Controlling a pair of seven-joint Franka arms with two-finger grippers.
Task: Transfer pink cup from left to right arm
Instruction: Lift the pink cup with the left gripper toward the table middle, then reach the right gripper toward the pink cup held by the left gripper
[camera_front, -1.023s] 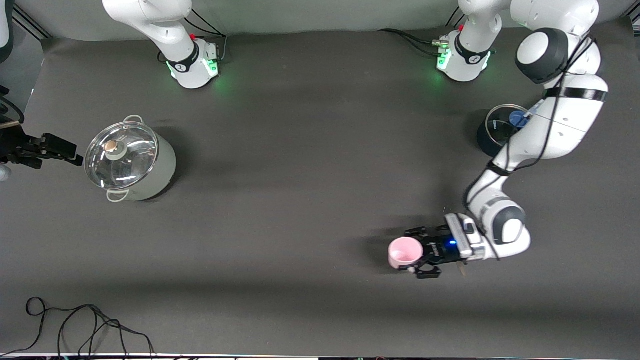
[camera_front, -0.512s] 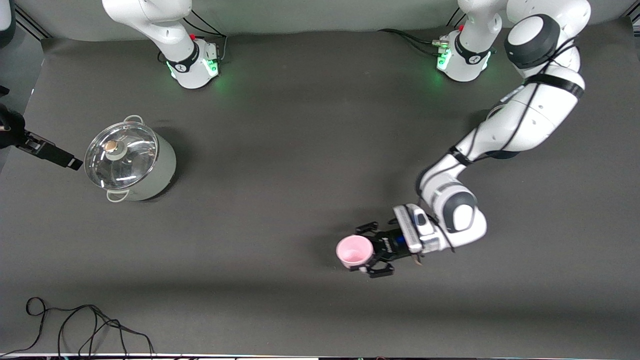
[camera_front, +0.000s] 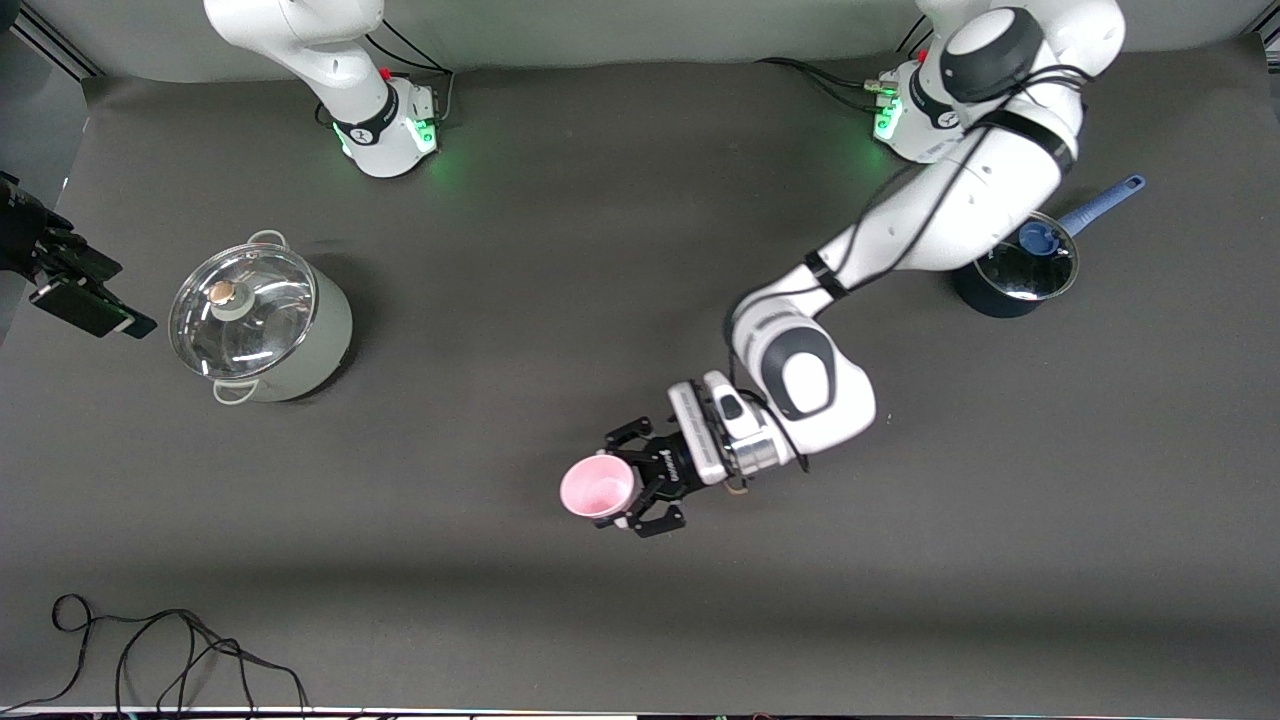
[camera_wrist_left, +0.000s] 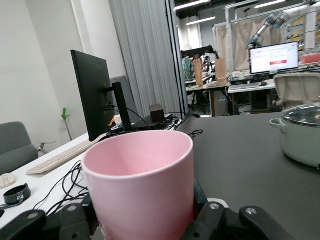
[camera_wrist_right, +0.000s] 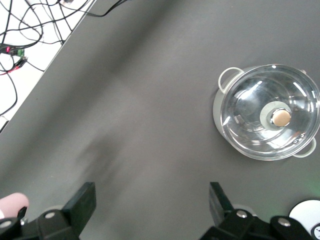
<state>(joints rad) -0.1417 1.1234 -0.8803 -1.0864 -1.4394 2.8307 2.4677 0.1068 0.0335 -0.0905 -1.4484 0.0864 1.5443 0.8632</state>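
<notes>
While clamped upright between left gripper (camera_front: 628, 490) fingers (camera_wrist_left: 227, 222), pink cup (camera_front: 597, 487) hangs over table (camera_front: 500, 600) middle, mouth up, toward front camera side. Left arm (camera_front: 900, 230) reaches in from its base across table. Right gripper (camera_wrist_right: 150, 210) fingers (camera_wrist_right: 82, 202) spread wide, holding nothing, over table edge at right arm's end, beside grey-green pot (camera_front: 262, 322) with glass lid. Dark blue saucepan (camera_front: 1015, 265) with lid sits near left arm's base. Black cable (camera_front: 150, 650) lies near front edge.
</notes>
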